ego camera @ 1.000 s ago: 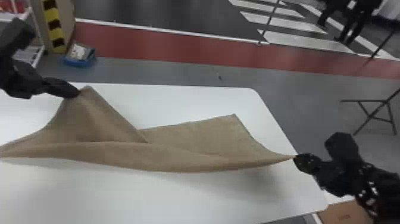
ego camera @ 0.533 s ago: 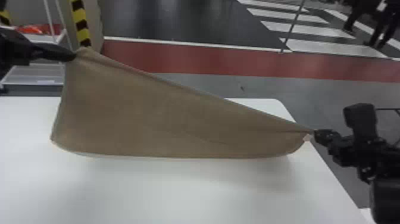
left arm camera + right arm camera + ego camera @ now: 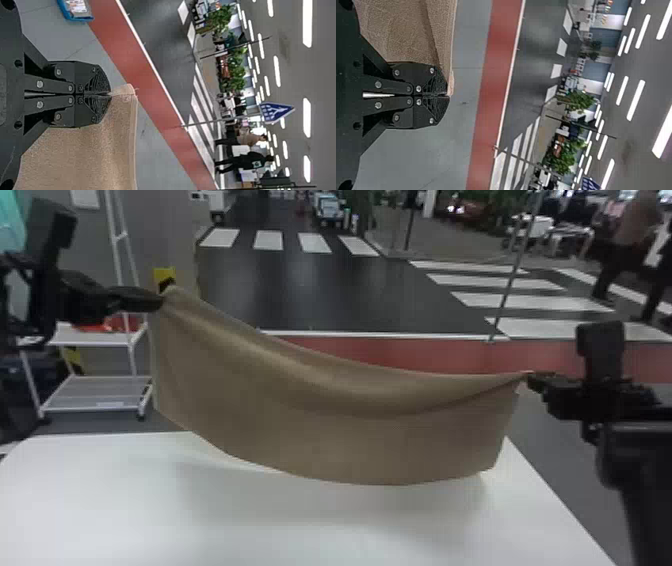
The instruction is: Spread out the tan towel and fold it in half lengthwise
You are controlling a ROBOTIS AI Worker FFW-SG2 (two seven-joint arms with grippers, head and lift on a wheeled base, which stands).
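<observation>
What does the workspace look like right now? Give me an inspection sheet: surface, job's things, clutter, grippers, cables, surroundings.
Surface: white table, with shading on its top below the towel.
Job's things: tan towel hangs from two corners, apparently clear of the table; its upper edge sags between them, the left corner higher.
Clutter: blue tray on the floor, with something in it.
Grippers: left gripper and right gripper are each shut on a towel corner.
Cables: none that I can make out with certainty.
Surroundings: white shelf rack beyond the table on the left; red floor strip and white road stripes farther off.
</observation>
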